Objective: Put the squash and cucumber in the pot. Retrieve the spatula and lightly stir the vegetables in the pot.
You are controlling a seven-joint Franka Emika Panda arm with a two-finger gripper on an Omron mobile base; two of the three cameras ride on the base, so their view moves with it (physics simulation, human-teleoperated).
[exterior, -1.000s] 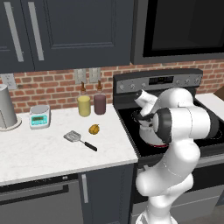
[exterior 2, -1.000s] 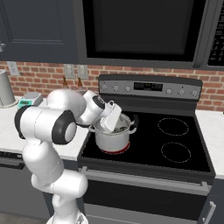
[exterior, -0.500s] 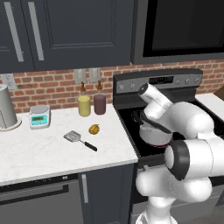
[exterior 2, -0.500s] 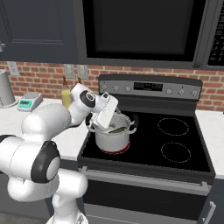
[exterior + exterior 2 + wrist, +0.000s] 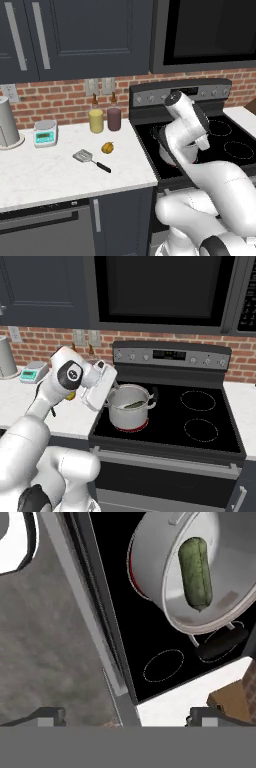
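The steel pot [image 5: 129,416] stands on the stove's front left burner, and the dark green cucumber [image 5: 134,404] lies inside it. In the hand view the pot [image 5: 150,562] fills the upper right with the cucumber [image 5: 195,572] on its bottom. My gripper [image 5: 125,717] is open and empty; its hand [image 5: 97,387] hovers just left of the pot, over the stove's left edge. The yellow-orange squash [image 5: 107,147] rests on the white counter. The spatula [image 5: 90,159] lies beside it to the left, black handle pointing front right.
A yellow bottle [image 5: 96,120] and a dark purple bottle [image 5: 114,118] stand at the brick wall behind the squash. A kitchen scale [image 5: 45,132] and a grey canister [image 5: 7,122] sit farther left. The black stove top [image 5: 200,421] extends right of the pot.
The hand has swung from above the pot to its left side, toward the counter. The jaws stay wide open. The cucumber, squash and spatula have not moved.
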